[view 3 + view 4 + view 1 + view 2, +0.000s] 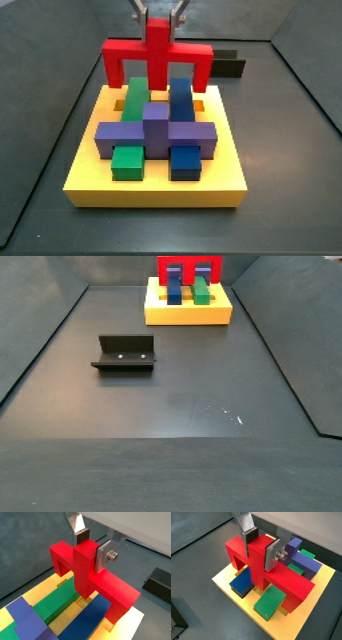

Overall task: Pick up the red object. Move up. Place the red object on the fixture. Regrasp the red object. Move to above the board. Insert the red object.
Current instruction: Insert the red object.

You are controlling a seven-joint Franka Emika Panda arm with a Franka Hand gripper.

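My gripper (92, 545) is shut on the central stub of the red object (93, 577), with the silver fingers on either side of the stub in both wrist views (260, 547). The red object (158, 55) hangs upright, prongs pointing down, over the far end of the yellow board (158, 178). Its prongs reach down beside the long green (138, 98) and blue (179, 98) blocks; I cannot tell whether they touch the board. In a side view the red object (189, 270) is held over the board (187, 311) at the far end of the floor. The fixture (126, 353) stands apart and empty.
A purple cross-shaped block (150, 133) sits mid-board, with the ends of the long green (127, 160) and blue (186, 160) blocks at the near end. The fixture also shows dark behind the board (231, 66). Grey walls enclose the dark floor (174, 416).
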